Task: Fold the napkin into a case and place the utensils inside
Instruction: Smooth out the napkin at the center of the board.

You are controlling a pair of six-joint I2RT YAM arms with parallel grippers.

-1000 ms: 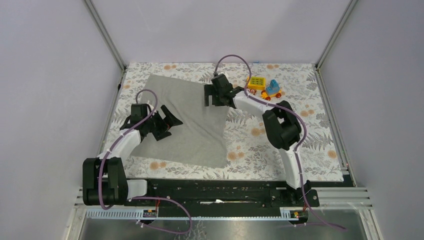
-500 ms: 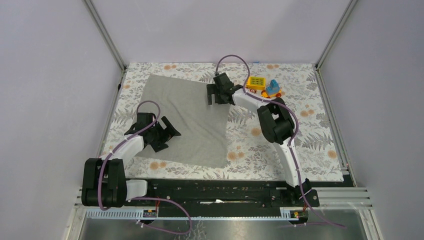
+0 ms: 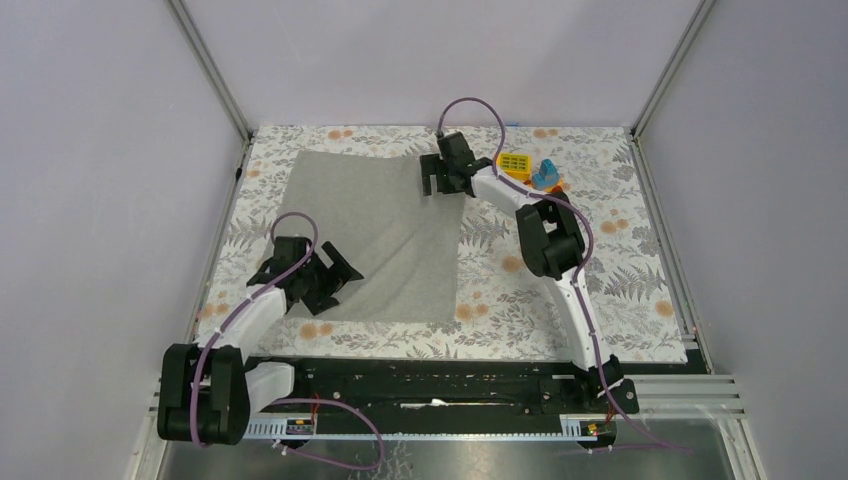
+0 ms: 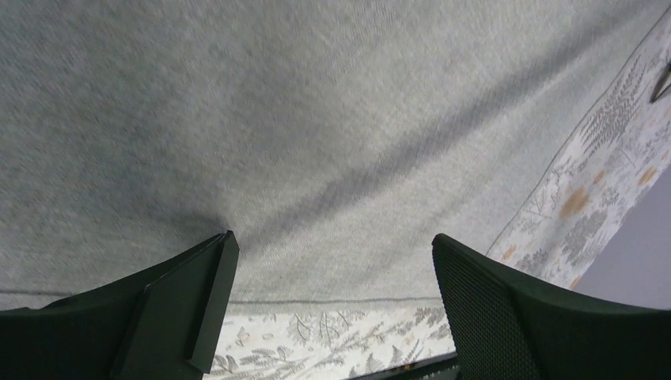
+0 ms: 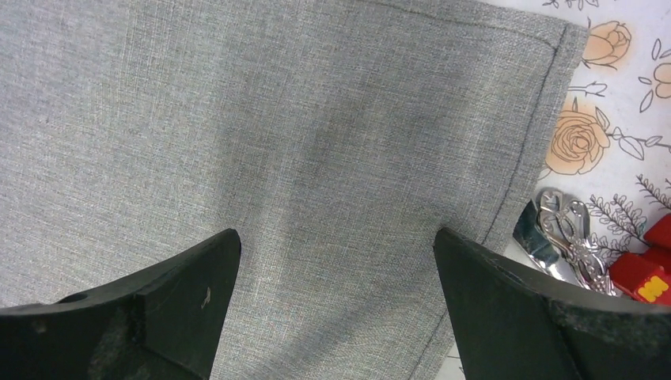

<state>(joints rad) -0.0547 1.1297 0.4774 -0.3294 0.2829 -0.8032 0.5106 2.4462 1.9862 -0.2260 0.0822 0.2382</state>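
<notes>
The napkin (image 3: 375,240) lies flat under both the left gripper (image 3: 333,284) and the right gripper (image 3: 437,186), whose jaws are spread wide and empty. It looks soft, light and limp, best pinched at the hemmed corners. The utensils (image 5: 563,236) sit just right of the right gripper, by the toy blocks (image 5: 650,279). A floral tablecloth (image 3: 620,250) lies beneath, with walls (image 3: 120,200) close around.

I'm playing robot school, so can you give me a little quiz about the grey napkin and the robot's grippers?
1. True or false: the left gripper and the right gripper are both open.
2. The napkin is: A spread out, B rolled up, C hanging from a gripper.
3. Fill in: past the napkin's edge, beside a red toy block, lie the shiny ____.
Key: 1 true; 2 A; 3 utensils.
</notes>
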